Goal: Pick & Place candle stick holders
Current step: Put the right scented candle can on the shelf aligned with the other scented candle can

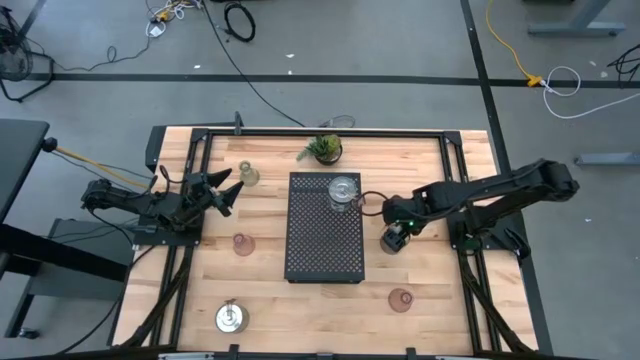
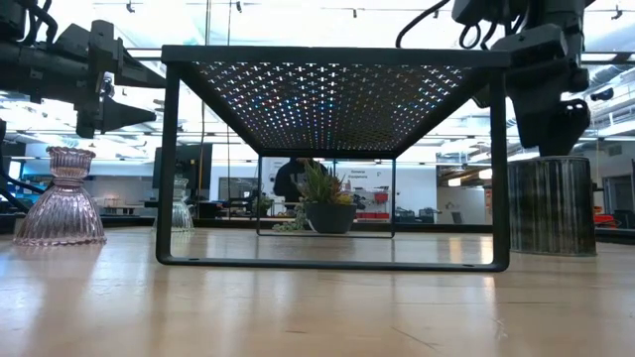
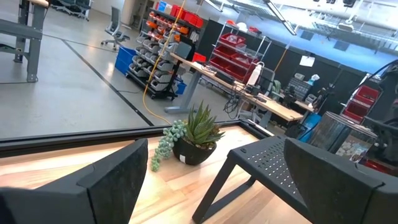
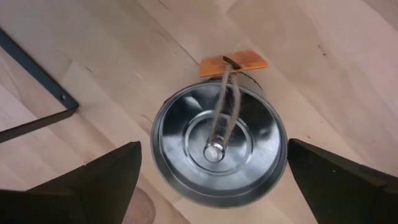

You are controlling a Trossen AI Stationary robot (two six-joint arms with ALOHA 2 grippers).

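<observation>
While a silver candle stick holder (image 4: 219, 149) stands on the bench (image 1: 430, 320) right of frame centre in the high view, beside the black perforated tray (image 1: 323, 240), the right tool (image 4: 211, 171) hangs over it, fingers wide. The left tool (image 1: 222, 192), also wide, waits at left.

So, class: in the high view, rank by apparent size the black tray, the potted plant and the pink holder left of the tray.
1. Black tray
2. Potted plant
3. Pink holder
</observation>
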